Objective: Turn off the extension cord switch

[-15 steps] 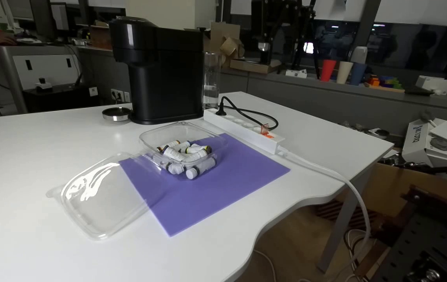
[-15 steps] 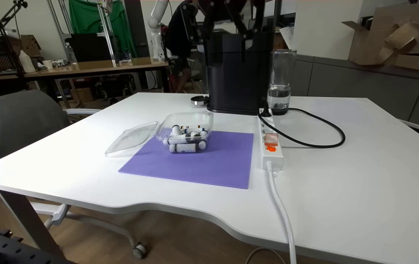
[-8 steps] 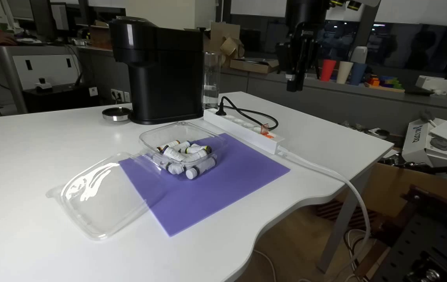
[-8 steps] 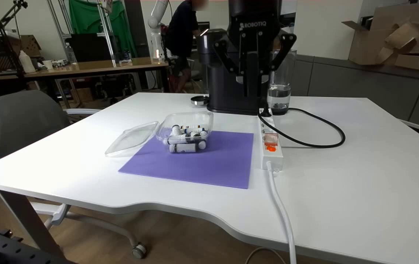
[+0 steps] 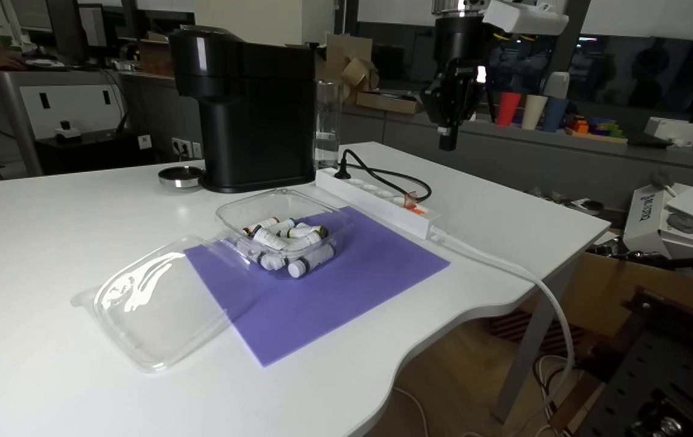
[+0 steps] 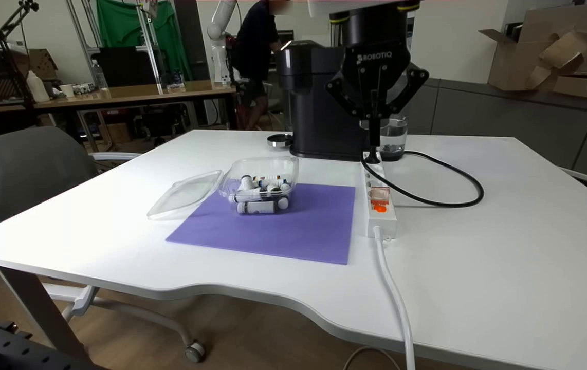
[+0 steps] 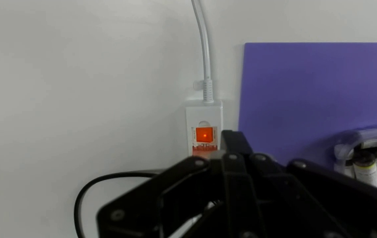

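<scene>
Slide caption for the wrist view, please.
Closed jaws hover above the table; extension cord with orange switch beside a purple mat.

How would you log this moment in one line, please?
fingers: closed, hanging clear of power strip | black plug: inserted | orange switch: looks lit, untouched

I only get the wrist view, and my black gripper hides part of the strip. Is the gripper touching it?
Observer: No. In an exterior view the gripper hangs in the air, with a gap between it and the strip.
Operator: Phew! Where does the black wire start?
Observer: At a plug in the strip, at the end away from the switch. Both exterior views show it.
Operator: I see a corner of the tub too. Is its lid on?
Observer: Nope, the lid is off, lying beside it.
</scene>
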Robot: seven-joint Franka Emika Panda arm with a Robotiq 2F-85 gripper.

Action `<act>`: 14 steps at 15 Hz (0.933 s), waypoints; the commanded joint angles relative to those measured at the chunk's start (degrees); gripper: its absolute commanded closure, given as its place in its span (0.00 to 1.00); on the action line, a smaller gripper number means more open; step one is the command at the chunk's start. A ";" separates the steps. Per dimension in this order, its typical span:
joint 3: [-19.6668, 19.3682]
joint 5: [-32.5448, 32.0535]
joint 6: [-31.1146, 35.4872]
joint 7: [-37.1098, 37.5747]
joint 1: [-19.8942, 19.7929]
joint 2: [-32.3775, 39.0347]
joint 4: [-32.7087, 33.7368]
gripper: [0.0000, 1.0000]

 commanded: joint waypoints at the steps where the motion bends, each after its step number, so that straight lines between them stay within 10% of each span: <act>1: 1.21 1.27 -0.15 -0.48 -0.97 -0.05 0.13 1.00; 14: 4.23 1.46 5.66 -2.94 -4.42 15.08 9.75 1.00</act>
